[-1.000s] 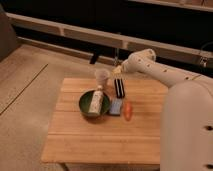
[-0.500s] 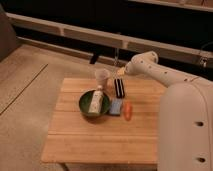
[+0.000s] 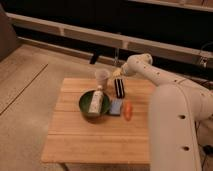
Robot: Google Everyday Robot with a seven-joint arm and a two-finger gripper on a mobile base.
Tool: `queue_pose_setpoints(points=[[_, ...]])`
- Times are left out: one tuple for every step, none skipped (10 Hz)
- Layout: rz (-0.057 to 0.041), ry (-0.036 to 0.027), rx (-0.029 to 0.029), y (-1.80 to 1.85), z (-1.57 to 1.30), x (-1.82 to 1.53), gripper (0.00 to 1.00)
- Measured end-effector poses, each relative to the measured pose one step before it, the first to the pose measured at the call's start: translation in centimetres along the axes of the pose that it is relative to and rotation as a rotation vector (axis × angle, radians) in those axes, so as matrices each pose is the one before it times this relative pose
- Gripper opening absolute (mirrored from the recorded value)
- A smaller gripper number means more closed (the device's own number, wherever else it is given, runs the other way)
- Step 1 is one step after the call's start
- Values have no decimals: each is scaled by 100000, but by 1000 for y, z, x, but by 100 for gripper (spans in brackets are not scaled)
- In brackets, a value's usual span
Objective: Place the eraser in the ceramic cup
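Reaching in from the right, the white arm [image 3: 150,75] bent at its elbow over the far edge of the wooden table [image 3: 75,142] and ended in the gripper [image 3: 118,74]. The gripper hung at the far side of the table, just right of the cup [image 3: 102,76] and over the far end of the eraser [image 3: 119,89]. Its jaws stood wide apart and held nothing. Whether a fingertip touched the eraser could not be told.

The eraser lay flat on the table, its long side running away from the camera, pale stripes along its black top. It sat just right of the cup and apart from it, outside the cup. The cup stood upright near the far edge, its mouth open upward; what lay inside could not be seen.

Nearer the camera, the dark green bowl [image 3: 83,104] sat left of centre, in front of the cup. A white bottle [image 3: 97,101] lay tilted in the bowl, its neck pointing toward the cup and reaching over the far rim. A light-blue pad [image 3: 116,107] lay flat just right of the bowl and in front of the eraser. An orange carrot piece [image 3: 128,110] lay just right of the pad, lengthwise like the eraser.

The robot's large white body [image 3: 175,127] filled the right side of the view and hid the table's right edge. The near half of the table showed bare planks.
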Motion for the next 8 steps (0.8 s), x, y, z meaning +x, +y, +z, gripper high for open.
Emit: queue_pose_setpoints(points=[[304,2827,-798,269,1079,599,65],[379,2234,-13,-158,687,459,65],[519,1909,202,-210,505,329,65],[481,2115,308,-236,489,243,65],[67,1801,332,-110,493,211,65],[364,1361,-124,-34,390,136,65],[504,1589,-363,4,521,134,65],[258,1545,-343,74,619,94,65]])
